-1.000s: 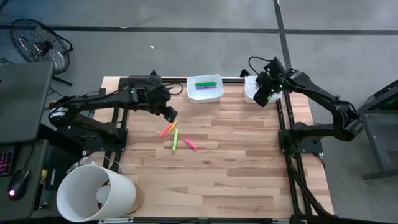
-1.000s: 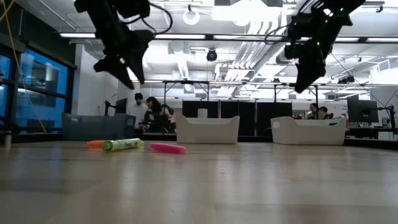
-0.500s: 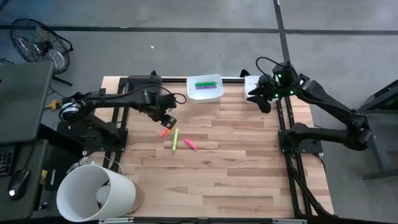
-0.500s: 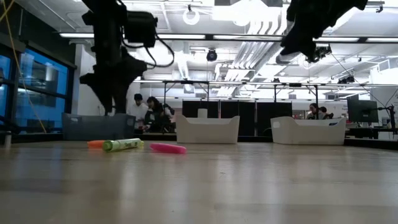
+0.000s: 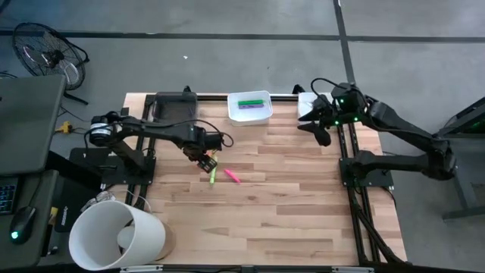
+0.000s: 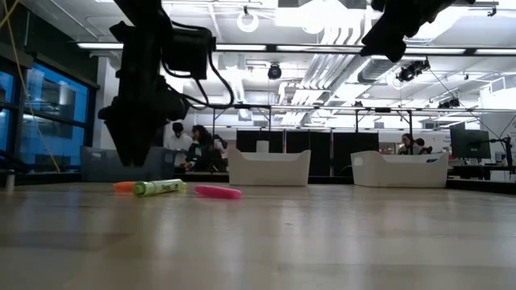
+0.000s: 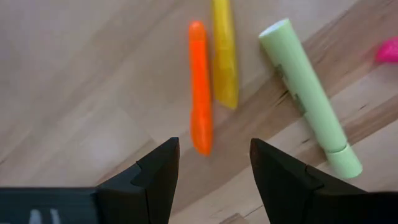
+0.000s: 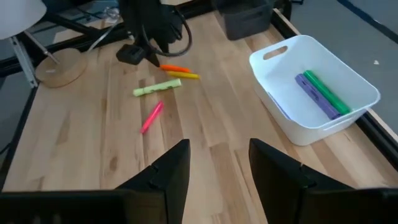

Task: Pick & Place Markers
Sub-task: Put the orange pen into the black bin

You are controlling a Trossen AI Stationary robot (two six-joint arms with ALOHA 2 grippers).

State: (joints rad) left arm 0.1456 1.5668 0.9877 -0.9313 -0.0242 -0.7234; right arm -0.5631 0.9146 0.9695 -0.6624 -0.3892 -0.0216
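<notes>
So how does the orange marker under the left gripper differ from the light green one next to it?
The orange marker is thinner and tapers to a narrow tip; the light green marker is thicker, blunt-ended and longer. The orange marker lies right beside a yellow marker; the light green marker lies apart, angled away. The open left gripper lines up with the orange marker, not the green. Both lie flat on the table.

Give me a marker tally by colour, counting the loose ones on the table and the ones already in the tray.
Orange marker: 1, on the table
Yellow marker: 1, on the table
Yellow-green marker: 1, on the table
Pink marker: 1, on the table
Green marker: 1, in the white tray
Purple marker: 1, in the white tray
Total: 6
</notes>
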